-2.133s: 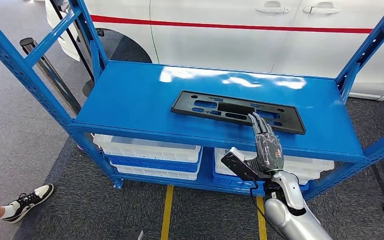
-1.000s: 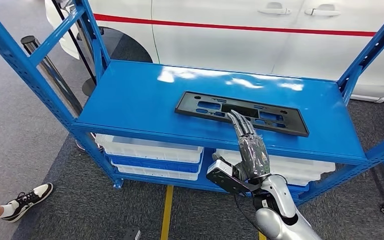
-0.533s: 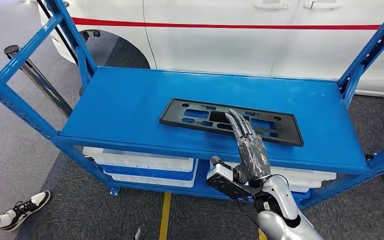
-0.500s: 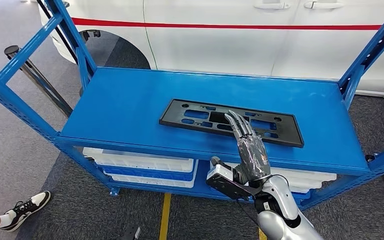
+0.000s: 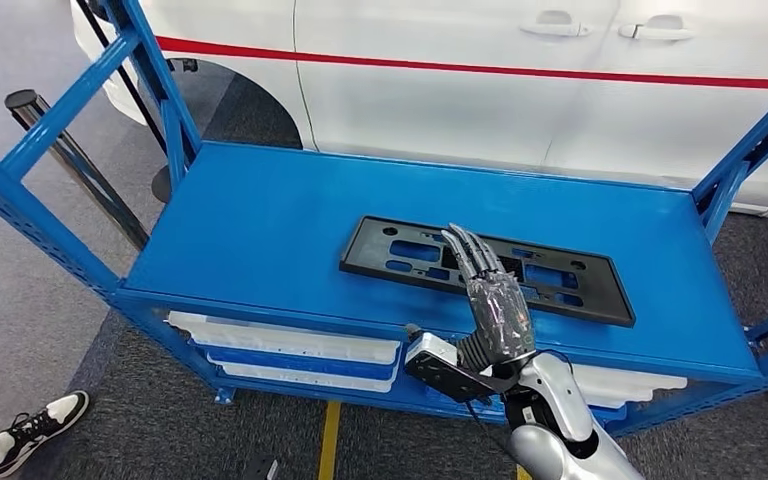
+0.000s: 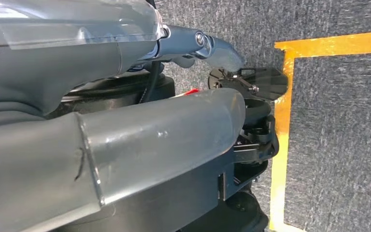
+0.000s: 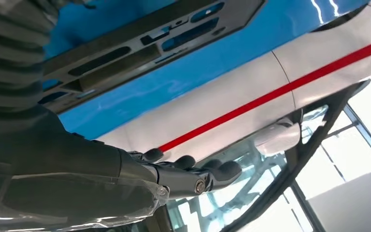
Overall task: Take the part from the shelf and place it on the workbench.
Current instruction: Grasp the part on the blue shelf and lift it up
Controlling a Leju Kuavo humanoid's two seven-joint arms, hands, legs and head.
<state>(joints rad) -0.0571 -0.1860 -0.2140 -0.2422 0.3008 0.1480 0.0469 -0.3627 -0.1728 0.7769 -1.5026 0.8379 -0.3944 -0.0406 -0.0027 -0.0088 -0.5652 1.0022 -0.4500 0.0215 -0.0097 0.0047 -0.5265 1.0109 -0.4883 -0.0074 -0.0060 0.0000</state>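
Note:
A flat black rectangular part (image 5: 486,271) with several slots lies on the blue shelf top (image 5: 270,230). My right hand (image 5: 490,295) reaches over the shelf's front edge, fingers straight and apart, fingertips over the middle of the part. It holds nothing. In the right wrist view the part (image 7: 140,46) lies above my hand, off to the side of my extended fingers (image 7: 188,176), with the shelf surface (image 7: 188,72) behind it. Whether the fingertips touch the part cannot be told. The left wrist view shows my left hand (image 6: 125,135) hanging over the carpet, its fingers mostly hidden.
Blue uprights (image 5: 50,130) stand at the shelf's corners. White and blue bins (image 5: 290,350) sit on the lower shelf. A white car with a red stripe (image 5: 480,70) stands behind the rack. A person's shoe (image 5: 25,425) is on the floor at the left. Yellow floor tape (image 5: 330,440) runs below.
The camera has shifted, so the shelf sits a little lower and further right. My right hand has crept slightly forward over the part, fingers still extended.

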